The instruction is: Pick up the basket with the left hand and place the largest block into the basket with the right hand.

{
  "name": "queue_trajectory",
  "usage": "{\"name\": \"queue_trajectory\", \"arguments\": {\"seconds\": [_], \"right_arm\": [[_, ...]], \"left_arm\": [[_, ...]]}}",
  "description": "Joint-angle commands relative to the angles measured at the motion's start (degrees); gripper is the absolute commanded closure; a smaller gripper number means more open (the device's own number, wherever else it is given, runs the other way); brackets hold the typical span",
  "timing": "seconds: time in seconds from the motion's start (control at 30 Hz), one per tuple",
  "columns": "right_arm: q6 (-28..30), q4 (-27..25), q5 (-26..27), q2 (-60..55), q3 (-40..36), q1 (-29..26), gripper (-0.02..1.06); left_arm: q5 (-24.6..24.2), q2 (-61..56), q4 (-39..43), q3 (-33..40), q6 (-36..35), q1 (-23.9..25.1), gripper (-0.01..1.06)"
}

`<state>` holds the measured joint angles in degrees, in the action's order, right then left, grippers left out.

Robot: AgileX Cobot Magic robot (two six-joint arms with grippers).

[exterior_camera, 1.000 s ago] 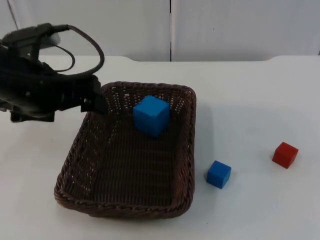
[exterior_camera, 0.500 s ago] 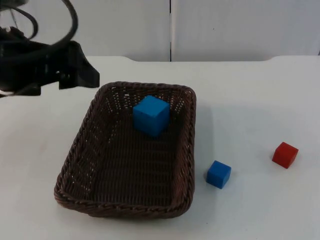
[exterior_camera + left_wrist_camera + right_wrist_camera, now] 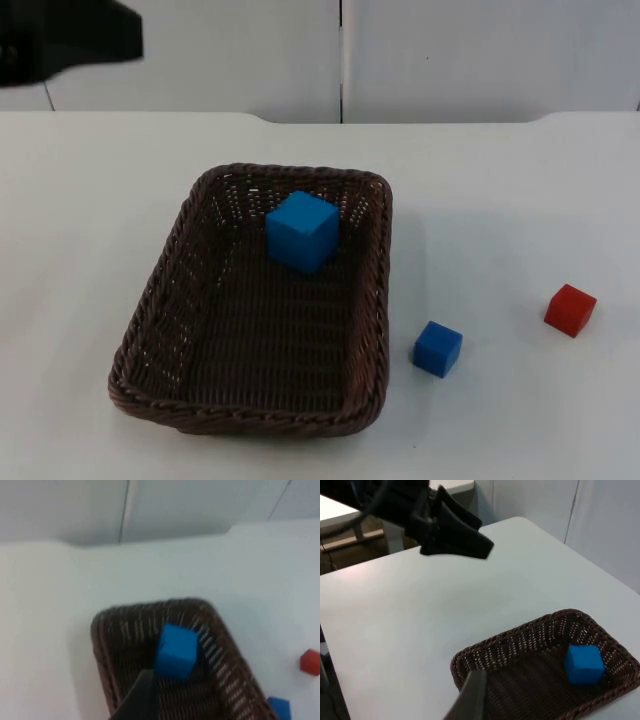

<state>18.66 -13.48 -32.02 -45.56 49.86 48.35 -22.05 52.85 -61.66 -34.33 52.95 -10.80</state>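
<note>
**Basket on the table, large block inside**

Left gripper (image 3: 482,547) hangs high above bare white table (image 3: 500,190), holding nothing; finger gap unreadable. Basket (image 3: 160,300) holds the large blue block (image 3: 301,231). Small blue block (image 3: 438,348) and red block (image 3: 570,309) lie outside

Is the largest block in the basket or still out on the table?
In. The large blue block sits on the basket's woven floor near its far wall; the small blue block and red block lie outside.

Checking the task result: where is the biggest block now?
The large blue block sits inside the wicker basket, near its far rim, in the top view.
</note>
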Motion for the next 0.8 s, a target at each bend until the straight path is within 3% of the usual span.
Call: {"name": "queue_trajectory", "arguments": {"seconds": [0.0, 0.23, 0.53, 0.77], "right_arm": [[-0.25, -0.07, 1.30, 3.71, -2.19, 0.15, 0.22], [-1.75, -0.07, 0.78, 13.02, -7.54, 0.15, 0.22], [-3.60, 0.21, -1.77, 25.05, -14.08, 0.15, 0.22], [-3.69, 0.45, -5.05, 30.19, -14.36, 0.15, 0.22]], "left_arm": [[-1.33, -3.03, 3.04, 0.35, -2.82, -0.25, 0.09], [-4.78, -12.63, 9.70, 0.35, -7.88, -0.25, 0.09], [-10.63, -24.69, 23.72, 0.35, -20.96, -0.25, 0.09], [-16.23, -30.40, 32.65, 0.35, -30.18, -0.25, 0.09]]}}
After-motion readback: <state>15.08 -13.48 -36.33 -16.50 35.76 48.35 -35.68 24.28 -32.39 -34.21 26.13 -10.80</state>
